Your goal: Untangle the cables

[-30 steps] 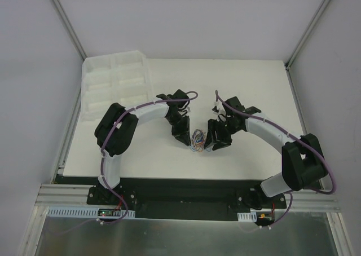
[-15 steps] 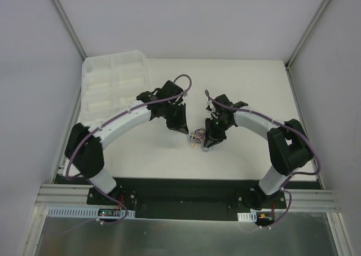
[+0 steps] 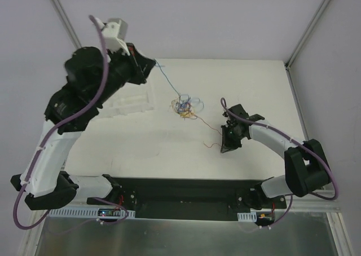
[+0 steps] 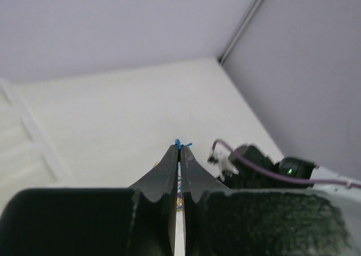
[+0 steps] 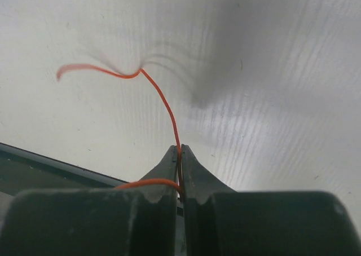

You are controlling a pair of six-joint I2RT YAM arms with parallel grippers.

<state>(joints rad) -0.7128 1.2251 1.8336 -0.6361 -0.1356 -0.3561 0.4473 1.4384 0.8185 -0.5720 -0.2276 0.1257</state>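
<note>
The cables [image 3: 184, 105] form a small tangle of blue, red, orange and yellow wires in the middle of the white table. A blue wire [image 3: 168, 80] runs taut from the tangle up to my left gripper [image 3: 151, 64], raised high at the back left. In the left wrist view the left gripper [image 4: 180, 147] is shut on the blue wire's end [image 4: 179, 141]. My right gripper [image 3: 224, 149] sits low to the tangle's near right. It is shut [image 5: 180, 149] on a red-orange wire [image 5: 164, 102], whose free end [image 3: 211, 146] curls over the table.
A white compartment tray [image 3: 125, 101] lies at the back left, partly hidden behind my raised left arm. Grey walls enclose the table on three sides. A black base rail [image 3: 180, 188] runs along the near edge, in front of the right gripper.
My left arm rose and swung to the back left, pulling the blue wire taut and dragging the tangle backward. My right gripper shut on the red-orange wire and drew back to the near right.
</note>
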